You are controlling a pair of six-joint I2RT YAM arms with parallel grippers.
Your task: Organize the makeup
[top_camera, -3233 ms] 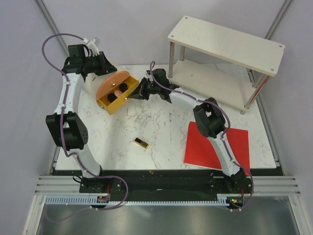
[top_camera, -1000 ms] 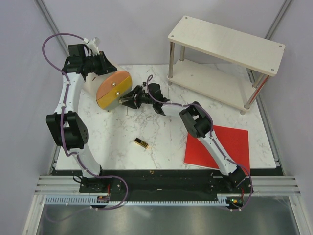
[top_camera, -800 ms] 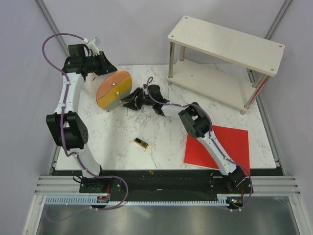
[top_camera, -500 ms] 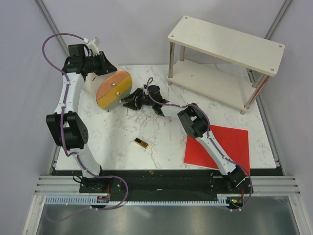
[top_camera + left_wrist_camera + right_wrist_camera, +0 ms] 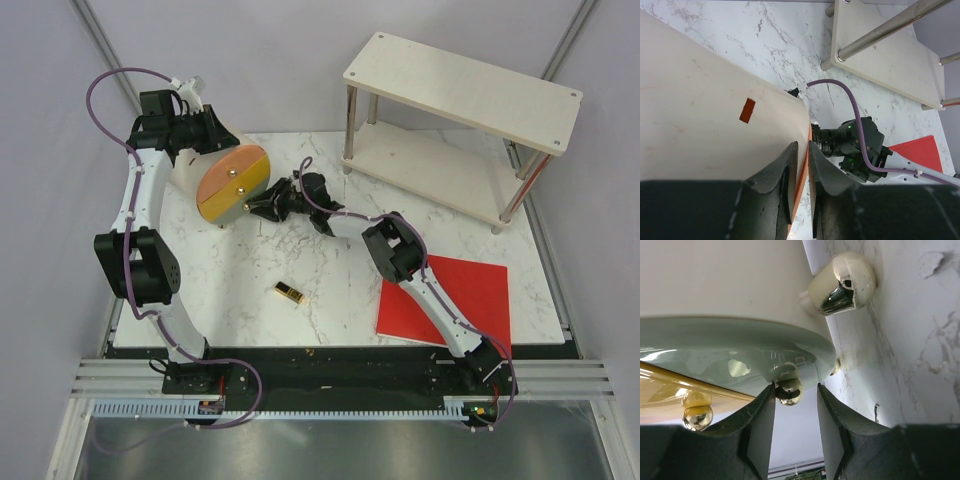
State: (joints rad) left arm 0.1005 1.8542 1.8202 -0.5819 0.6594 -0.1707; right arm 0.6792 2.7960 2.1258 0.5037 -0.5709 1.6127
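The orange-yellow round-fronted case [image 5: 232, 185] stands tilted at the table's back left with its drawers shut. The compacts, puff and tubes are hidden. My left gripper [image 5: 210, 140] is over the top of the case, shut on its thin orange rim [image 5: 802, 175]. My right gripper [image 5: 260, 208] is at the case's right side. In the right wrist view its open jaws [image 5: 796, 390] straddle a small gold ball knob [image 5: 789, 391] that touches the left finger. The gold-and-black lipstick [image 5: 289, 292] lies alone on the marble, nearer the front.
A flat red sheet [image 5: 445, 300] lies at the front right under my right arm. A two-level cream shelf [image 5: 460, 95] on metal legs stands at the back right. A gold foot [image 5: 842, 282] of the case shows above the marble.
The case's yellow drawer, open 3.2 s ago with compacts and puff showing, is now shut. My right gripper moved down-left to the case's side; it has barely shifted in the last second.
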